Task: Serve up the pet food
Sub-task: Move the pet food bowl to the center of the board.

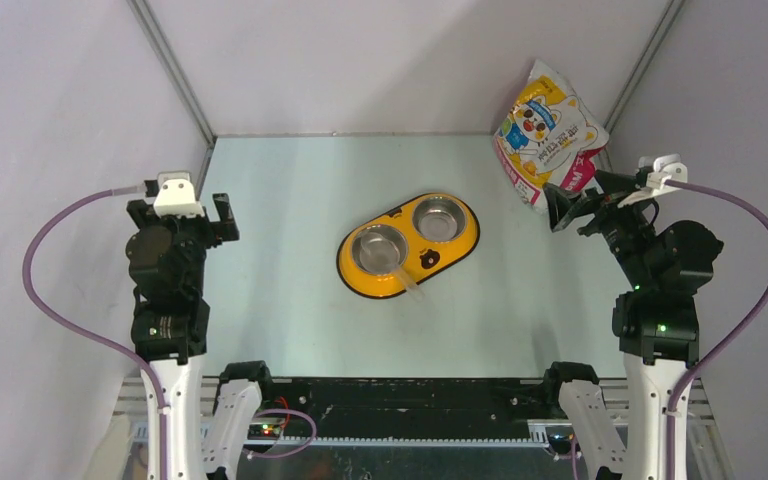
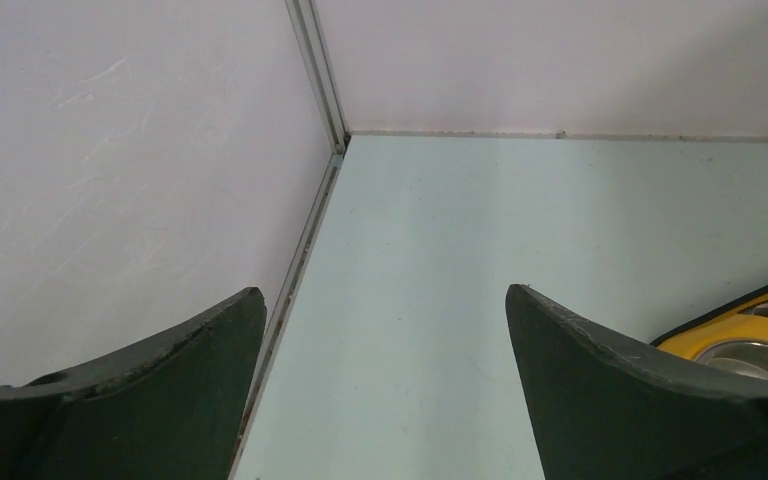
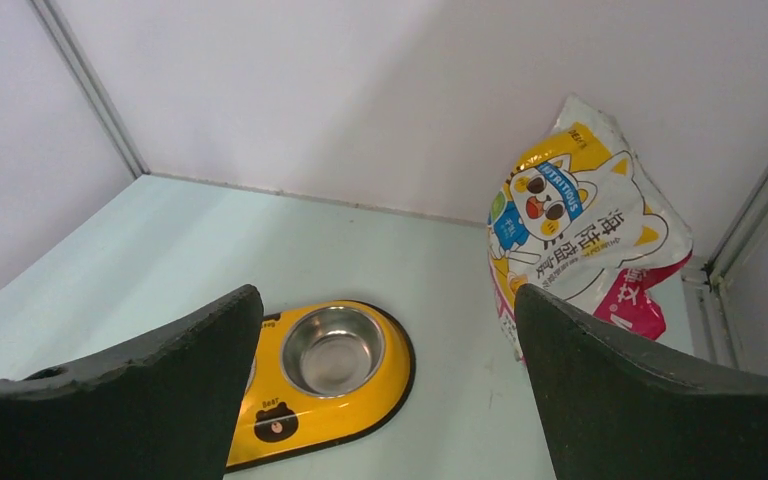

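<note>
One glossy yellow-white-pink pet food bag [image 3: 585,235] with a cartoon cat leans in the far right corner, kibble unseen; one yellow oval plastic feeder [image 1: 465,240] carries two steel bowls [image 1: 379,248]; my left gripper [image 2: 385,295] and right gripper [image 3: 388,290] are spread wide, empty

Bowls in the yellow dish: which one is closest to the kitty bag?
The bowl at the far-right end of the yellow feeder, the end nearest the cat bag. The other bowl sits at the near-left end, farther away.
</note>
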{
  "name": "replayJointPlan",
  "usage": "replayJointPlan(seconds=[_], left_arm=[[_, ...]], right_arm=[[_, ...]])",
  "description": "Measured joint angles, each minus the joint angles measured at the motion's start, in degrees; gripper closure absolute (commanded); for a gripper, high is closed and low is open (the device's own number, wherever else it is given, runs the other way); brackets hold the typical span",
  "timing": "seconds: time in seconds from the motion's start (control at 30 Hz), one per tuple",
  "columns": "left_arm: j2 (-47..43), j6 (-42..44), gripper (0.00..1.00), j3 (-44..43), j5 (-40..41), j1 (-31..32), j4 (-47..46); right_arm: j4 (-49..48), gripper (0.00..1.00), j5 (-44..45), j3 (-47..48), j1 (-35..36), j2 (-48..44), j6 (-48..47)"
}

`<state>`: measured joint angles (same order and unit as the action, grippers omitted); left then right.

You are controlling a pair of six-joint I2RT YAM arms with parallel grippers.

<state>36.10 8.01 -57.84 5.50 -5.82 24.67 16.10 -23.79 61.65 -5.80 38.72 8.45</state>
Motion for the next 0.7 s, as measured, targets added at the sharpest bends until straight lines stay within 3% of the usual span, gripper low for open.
replayJointPlan(seconds=[0.37, 0.53, 0.7], left_arm=[[0.3, 0.6, 0.02, 0.2, -3.1, -0.1, 0.1], [0.7, 3.5, 0.02, 1.2, -8.8, -0.1, 0.8], [5.5, 7.8, 0.02, 1.1, -10.8, 4.7, 3.5]], right_arm=[[-0.4, 0.0, -7.3, -3.1, 0.1, 0.0, -5.7], [-0.8, 0.0, -9.1, -4.5, 0.1, 0.3, -9.5], [0.3, 0.0, -8.3, -5.0, 2.5, 3.4, -14.6]])
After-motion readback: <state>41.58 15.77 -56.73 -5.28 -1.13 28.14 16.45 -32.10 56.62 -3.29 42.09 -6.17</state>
